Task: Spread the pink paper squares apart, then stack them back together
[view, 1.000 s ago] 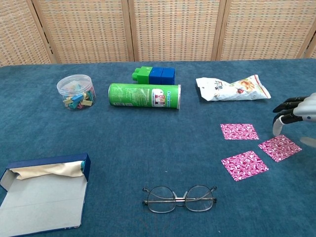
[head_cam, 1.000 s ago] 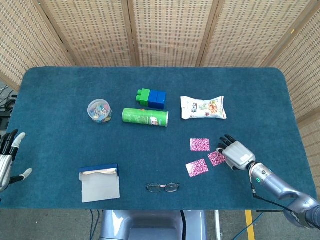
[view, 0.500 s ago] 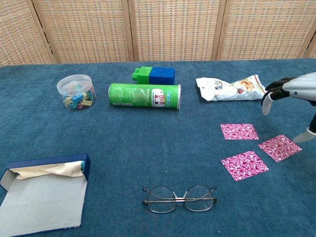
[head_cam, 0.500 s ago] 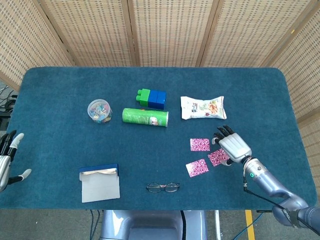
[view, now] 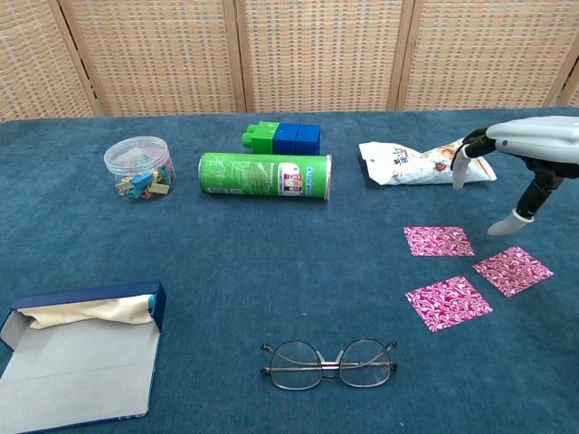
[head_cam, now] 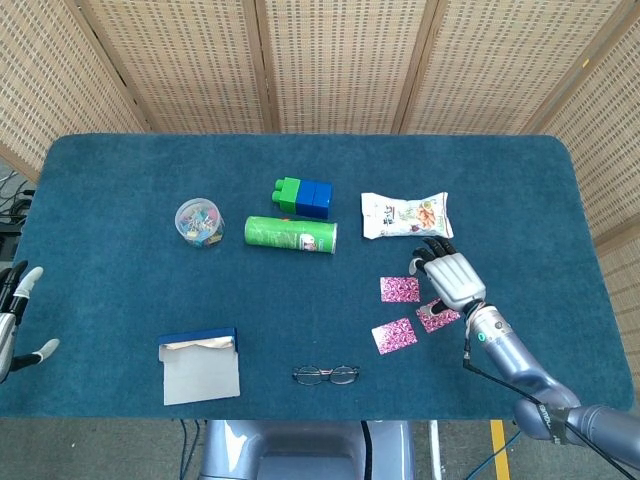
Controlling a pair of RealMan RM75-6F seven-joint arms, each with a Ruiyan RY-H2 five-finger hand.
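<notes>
Meanwhile, three pink paper squares lie spread apart on the blue table (head_cam: 120, 200), near and right of centre: the far square (view: 438, 240), the near square (view: 449, 302) and the right square (view: 513, 270). Raised over them, the right hand (view: 525, 149) holds nothing, fingers apart. At the table's left edge, the left hand (head_cam: 12, 320) is likewise spread and empty. Beyond the squares lies a snack bag (head_cam: 406, 215).
</notes>
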